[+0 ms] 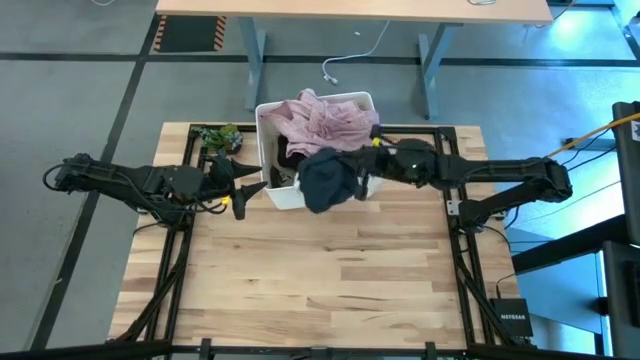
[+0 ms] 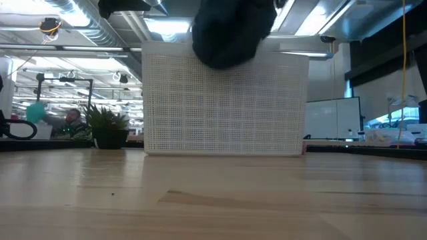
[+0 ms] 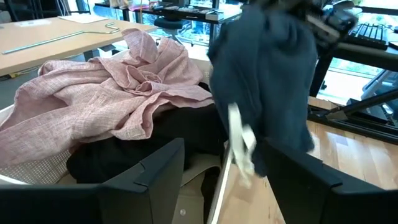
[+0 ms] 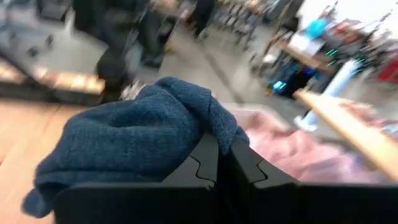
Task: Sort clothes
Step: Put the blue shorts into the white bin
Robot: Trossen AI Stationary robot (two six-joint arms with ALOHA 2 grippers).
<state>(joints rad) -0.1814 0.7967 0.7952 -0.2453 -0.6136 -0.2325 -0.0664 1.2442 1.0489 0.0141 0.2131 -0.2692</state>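
Observation:
A white perforated bin (image 1: 285, 192) stands at the table's far middle. A pale pink garment (image 1: 325, 118) lies heaped on top of it, over a black garment (image 3: 134, 146) inside. My right gripper (image 1: 360, 160) is shut on a dark navy garment (image 1: 328, 180) above the bin's near wall. In the low view the navy garment (image 2: 233, 30) hangs in front of the bin's top edge (image 2: 167, 50). My left gripper (image 1: 255, 183) is open and empty at the bin's near left corner. Its fingers (image 3: 152, 171) point into the bin. My right gripper pinches a bunched fold at the navy garment's top (image 4: 208, 127) between its two shut fingers (image 4: 249, 168). The fingers reach in roughly level from the table's right side. The garment hangs slack below and to the left of the fingers, clear of the table, against the bin's near rim.
A small potted plant (image 1: 218, 137) stands at the far left beside the bin and also shows in the low view (image 2: 107, 127). Bare wooden tabletop (image 1: 320, 270) spreads in front of the bin. Black frame rails (image 1: 175, 250) run along both table sides.

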